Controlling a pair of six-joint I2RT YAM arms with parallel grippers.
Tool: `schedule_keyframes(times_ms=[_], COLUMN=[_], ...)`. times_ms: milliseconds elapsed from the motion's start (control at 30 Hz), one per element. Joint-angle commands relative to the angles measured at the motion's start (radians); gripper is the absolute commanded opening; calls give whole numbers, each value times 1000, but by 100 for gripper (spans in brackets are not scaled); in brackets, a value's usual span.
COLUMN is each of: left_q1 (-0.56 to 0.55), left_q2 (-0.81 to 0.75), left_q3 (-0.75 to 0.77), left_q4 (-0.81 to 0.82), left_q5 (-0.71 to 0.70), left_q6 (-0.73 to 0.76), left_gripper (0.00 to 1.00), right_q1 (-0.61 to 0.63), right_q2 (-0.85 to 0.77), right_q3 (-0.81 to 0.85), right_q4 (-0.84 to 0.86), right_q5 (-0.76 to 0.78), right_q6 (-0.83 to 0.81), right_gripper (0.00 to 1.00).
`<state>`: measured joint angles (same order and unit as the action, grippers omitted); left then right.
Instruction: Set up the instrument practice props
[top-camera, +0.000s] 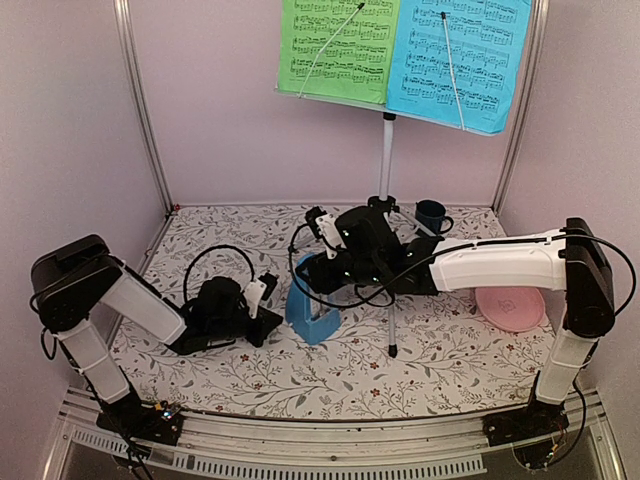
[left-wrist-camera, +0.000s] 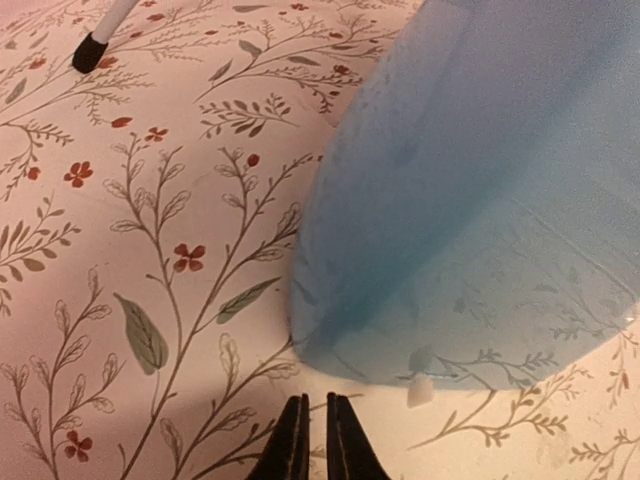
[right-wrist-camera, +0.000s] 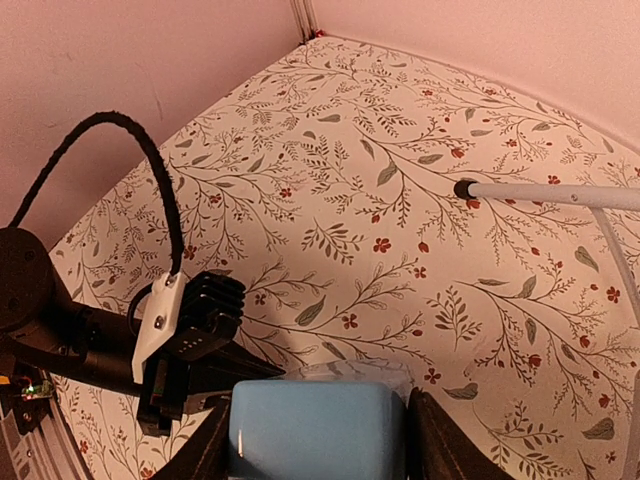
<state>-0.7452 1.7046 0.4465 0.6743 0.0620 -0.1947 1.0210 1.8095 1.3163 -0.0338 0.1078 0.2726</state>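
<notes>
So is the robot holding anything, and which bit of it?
Yes. The right gripper has the blue metronome, one finger on each side of its top end. The left gripper is shut near its base, holding nothing.

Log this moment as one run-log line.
left gripper: shut, empty, beside metronome | right gripper: closed on metronome | music stand: upright, green sheet and blue sheet on it
</notes>
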Motion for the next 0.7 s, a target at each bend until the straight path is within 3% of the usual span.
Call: schedule_keyframes(times_ms=[0,167,467,667], left_q1=[-52,-81,-3,6], left_q2=[39,57,-10,-30], left_q3=[47,40,-15,-32], left_q4=[3,30,30,55], left_q5=[55,136,51,32], left_q6=[4,15,-18,-67], left_gripper=[9,8,8,21], right_q1=[6,7,7,5], right_q2=[26,24,19,-30], right_q3=[-22,-23,-22,-28], right_q4=[-23,-25,-25,-2], right_q5=[5,8,5,-57], right_q6=[20,19,19,14], right_gripper=[42,42,45,75])
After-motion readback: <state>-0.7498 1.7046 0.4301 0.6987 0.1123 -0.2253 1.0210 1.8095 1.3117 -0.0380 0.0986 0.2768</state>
